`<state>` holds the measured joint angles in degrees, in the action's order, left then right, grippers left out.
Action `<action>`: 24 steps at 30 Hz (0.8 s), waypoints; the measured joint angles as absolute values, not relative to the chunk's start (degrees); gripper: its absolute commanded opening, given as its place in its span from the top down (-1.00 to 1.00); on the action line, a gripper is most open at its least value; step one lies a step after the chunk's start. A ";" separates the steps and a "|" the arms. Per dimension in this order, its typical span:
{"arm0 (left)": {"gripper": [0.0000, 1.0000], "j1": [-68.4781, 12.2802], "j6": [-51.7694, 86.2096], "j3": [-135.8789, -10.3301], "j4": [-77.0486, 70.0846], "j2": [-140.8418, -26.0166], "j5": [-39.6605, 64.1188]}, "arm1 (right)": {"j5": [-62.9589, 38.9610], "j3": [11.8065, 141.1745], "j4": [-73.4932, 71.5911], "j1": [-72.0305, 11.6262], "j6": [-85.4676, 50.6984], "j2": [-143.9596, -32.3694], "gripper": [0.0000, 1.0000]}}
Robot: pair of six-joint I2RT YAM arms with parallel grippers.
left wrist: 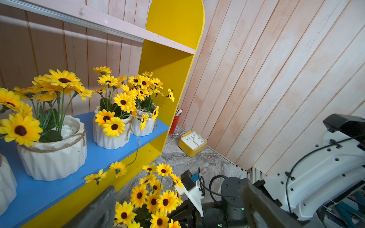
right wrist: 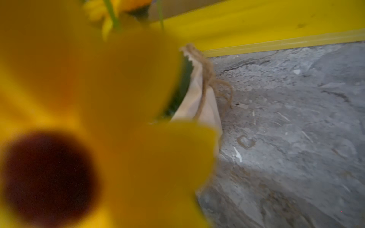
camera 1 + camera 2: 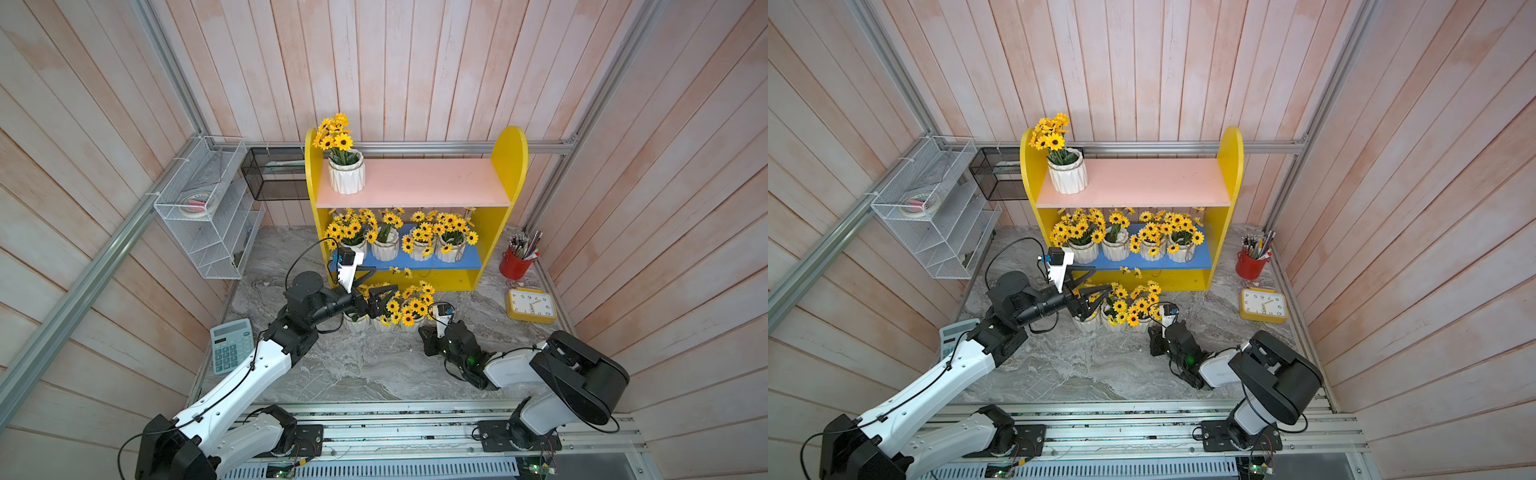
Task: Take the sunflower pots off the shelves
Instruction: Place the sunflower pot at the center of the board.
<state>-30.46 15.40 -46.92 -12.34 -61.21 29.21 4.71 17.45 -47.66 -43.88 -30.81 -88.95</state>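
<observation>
Sunflower pots [image 3: 347, 183]: one stands on the shelves' [image 3: 509, 162] pink board [image 3: 415, 183], four on the blue board [image 3: 461, 259], and three are grouped on the desk [image 3: 374, 374] just before it, presumably cleared. Left pincer [image 3: 384, 278] gapes wide and empty over that group; right pincer [image 3: 424, 334] is closed beside it, and blooms hide whether it grips anything. Only the top views show the count; the right wrist view shows mostly one blurred bloom.

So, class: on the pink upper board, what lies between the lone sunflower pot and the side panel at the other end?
Nothing: the pink board is bare from the sunflower pot to that side panel, as both top views show.
</observation>
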 measured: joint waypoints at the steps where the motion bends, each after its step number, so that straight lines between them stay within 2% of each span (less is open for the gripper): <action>1: -1.00 -30.46 15.31 -46.92 -12.32 -61.21 29.06 | 4.45 17.45 -48.23 -43.88 -30.74 -89.32 0.66; 6: -1.00 -30.46 14.59 -46.92 -11.64 -61.21 27.31 | 4.27 17.12 -50.30 -43.81 -30.79 -89.71 0.66; 8: -0.99 -30.46 14.35 -47.03 -10.61 -61.14 24.60 | 4.05 16.51 -50.52 -43.81 -30.87 -88.47 0.57; 12: -0.99 -30.57 13.13 -50.26 -4.89 -61.04 12.99 | 3.57 14.81 -47.86 -43.79 -31.31 -81.12 0.50; 16: -0.99 -30.57 11.05 -62.46 4.84 -62.83 -1.61 | 3.27 14.35 -42.06 -43.79 -31.53 -70.06 0.43; 24: -0.99 -33.69 7.09 -84.18 17.87 -72.90 -19.00 | 4.03 13.58 -28.34 -43.79 -29.82 -52.73 -0.31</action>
